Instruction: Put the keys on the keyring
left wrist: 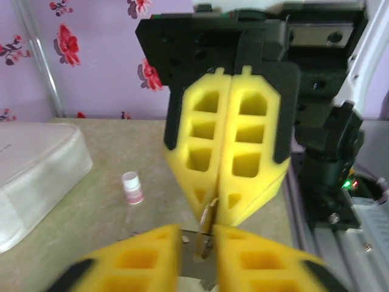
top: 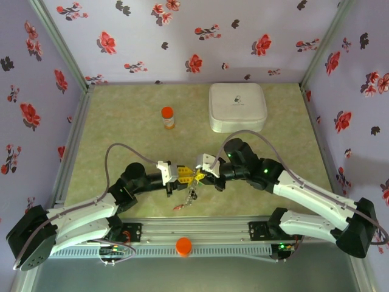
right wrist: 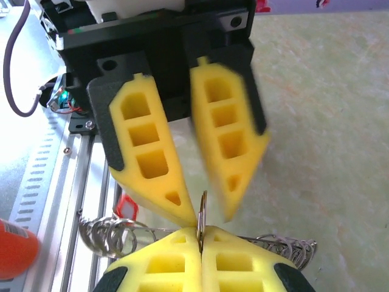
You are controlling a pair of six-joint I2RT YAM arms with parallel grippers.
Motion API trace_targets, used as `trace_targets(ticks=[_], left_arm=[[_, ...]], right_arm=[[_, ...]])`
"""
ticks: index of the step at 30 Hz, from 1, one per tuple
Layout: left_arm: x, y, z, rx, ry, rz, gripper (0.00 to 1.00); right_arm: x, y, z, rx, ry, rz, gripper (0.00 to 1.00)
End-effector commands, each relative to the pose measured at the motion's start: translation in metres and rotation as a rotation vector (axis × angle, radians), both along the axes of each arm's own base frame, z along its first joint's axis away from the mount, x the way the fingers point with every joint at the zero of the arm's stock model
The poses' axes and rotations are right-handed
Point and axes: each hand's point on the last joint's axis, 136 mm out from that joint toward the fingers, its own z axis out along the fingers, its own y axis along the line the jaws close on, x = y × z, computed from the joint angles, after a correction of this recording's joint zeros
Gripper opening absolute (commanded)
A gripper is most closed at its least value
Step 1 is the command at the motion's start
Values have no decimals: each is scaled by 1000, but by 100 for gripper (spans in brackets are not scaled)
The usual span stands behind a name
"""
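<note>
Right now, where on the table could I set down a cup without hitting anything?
Free: the stretch from the left wall to the orange bottle. Crowded: front middle, where the left gripper and right gripper meet at the keyring.

The white case [top: 237,107] sits at one o'clock on the table [top: 121,115], with the orange bottle [top: 168,118] upright at eleven, well apart from it. An orange cap [top: 183,246] rests on the rail [top: 219,231] at six. Floral walls [top: 182,36] enclose the table.
</note>
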Motion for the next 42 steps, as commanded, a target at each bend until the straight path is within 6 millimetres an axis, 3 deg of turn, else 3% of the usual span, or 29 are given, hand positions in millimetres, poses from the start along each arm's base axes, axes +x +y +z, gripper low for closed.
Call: trace_targets(ticks=[1, 6, 11, 17, 19, 22, 26, 30, 42], left_arm=[[10, -3, 14, 21, -37, 41, 30], [15, -3, -10, 169, -2, 56, 28], [13, -8, -7, 173, -4, 28, 22], [10, -11, -5, 184, -6, -6, 0], [9, -12, -5, 181, -9, -11, 0], [8, -11, 3, 138, -22, -11, 0], [5, -10, 15, 34, -29, -12, 0], [1, -8, 24, -39, -44, -20, 0], [-1, -6, 18, -33, -20, -26, 0]], right_arm=[[-1, 3, 18, 11, -50, 27, 0], [3, -7, 7, -111, -107, 29, 0], [2, -7, 1, -191, -137, 52, 0], [0, 0, 4, -182, -142, 70, 0], [2, 1, 6, -159, -138, 50, 2], [8, -1, 10, -87, -119, 7, 19], [8, -6, 12, -5, -63, -20, 27], [6, -10, 2, -15, -38, -34, 28], [12, -21, -7, -61, -54, -97, 20]])
